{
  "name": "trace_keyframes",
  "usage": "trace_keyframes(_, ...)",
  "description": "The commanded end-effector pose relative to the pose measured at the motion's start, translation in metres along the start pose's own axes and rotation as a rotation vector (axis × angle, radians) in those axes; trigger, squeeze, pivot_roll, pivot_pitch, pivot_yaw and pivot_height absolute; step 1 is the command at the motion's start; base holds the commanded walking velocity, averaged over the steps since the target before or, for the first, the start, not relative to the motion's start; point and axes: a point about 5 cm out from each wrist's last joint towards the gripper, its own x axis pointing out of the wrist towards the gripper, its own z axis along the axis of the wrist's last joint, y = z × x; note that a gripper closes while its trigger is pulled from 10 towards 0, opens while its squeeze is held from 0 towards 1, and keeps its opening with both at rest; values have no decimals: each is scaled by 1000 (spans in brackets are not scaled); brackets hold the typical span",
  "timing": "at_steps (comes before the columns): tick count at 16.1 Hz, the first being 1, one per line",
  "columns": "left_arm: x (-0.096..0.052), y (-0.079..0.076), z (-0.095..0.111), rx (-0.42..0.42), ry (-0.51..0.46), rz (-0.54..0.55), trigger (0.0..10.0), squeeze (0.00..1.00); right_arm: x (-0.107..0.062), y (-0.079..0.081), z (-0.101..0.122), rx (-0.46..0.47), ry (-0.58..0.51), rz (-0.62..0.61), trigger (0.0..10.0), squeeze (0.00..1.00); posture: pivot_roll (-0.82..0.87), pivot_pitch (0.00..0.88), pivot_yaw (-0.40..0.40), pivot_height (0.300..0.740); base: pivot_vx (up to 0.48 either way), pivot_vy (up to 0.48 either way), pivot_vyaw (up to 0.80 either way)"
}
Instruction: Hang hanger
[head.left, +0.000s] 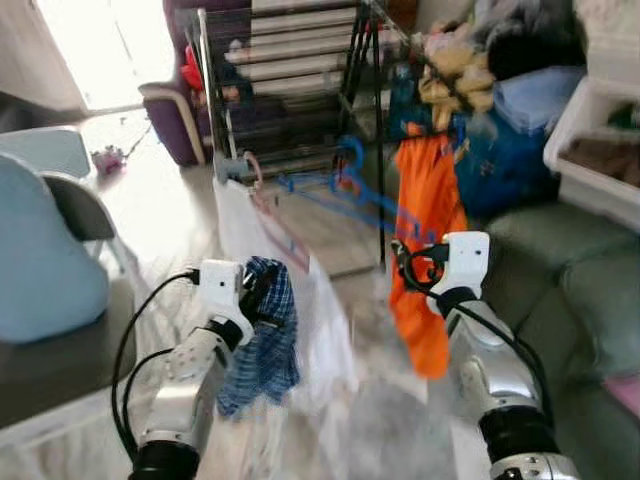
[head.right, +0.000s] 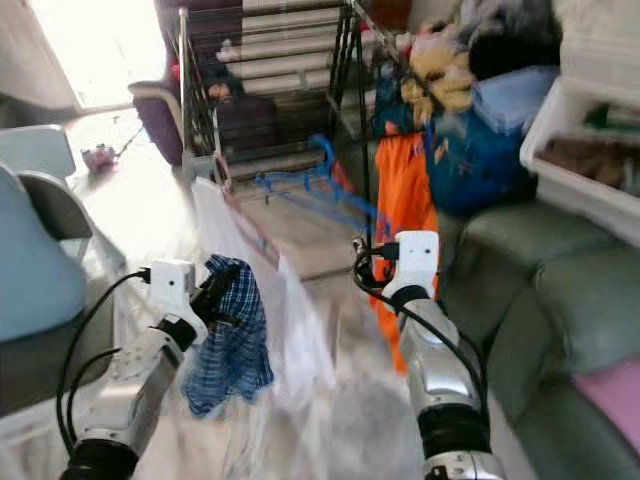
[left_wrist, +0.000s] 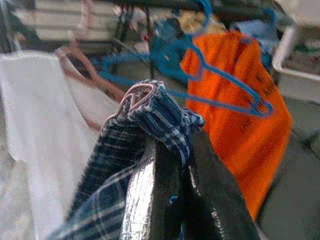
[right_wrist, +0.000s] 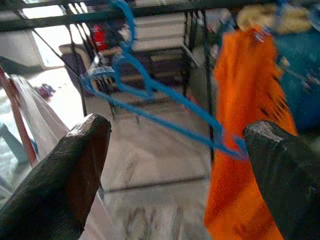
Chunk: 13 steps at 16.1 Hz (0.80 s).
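My left gripper (head.left: 255, 293) is shut on a blue plaid garment (head.left: 262, 345) that hangs down from it; in the left wrist view a pink trim peeps out of the cloth's top fold. My right gripper (right_wrist: 177, 135) is open, held up before a blue hanger (head.left: 345, 185) that hangs on the dark drying rack (head.left: 290, 70). An orange garment (head.left: 425, 230) hangs from the rack just beyond the right gripper (head.left: 412, 262). A white garment (head.left: 270, 240) on a pink hanger hangs between the two arms.
A green sofa (head.left: 570, 290) runs along the right, with a white bin (head.left: 600, 140) and piled clothes behind it. A pale blue chair (head.left: 40, 250) stands at the left, a purple seat (head.left: 175, 120) by the rack's far end. The pictures are blurred.
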Motion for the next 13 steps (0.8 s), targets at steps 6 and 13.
trace_keyframes(6, -5, 12, -1, -4, 28, 32, 10000, 0, 3, 13, 1, -10, 5, 46, 10000, 0, -92, 0, 27, 740, 327, 349, 0)
trace_keyframes(13, -4, 8, -4, 24, 55, 18, 10000, 0, 3, 11, -1, -24, 18, 40, 10000, 0, -96, 0, 30, 740, 34, 307, 0)
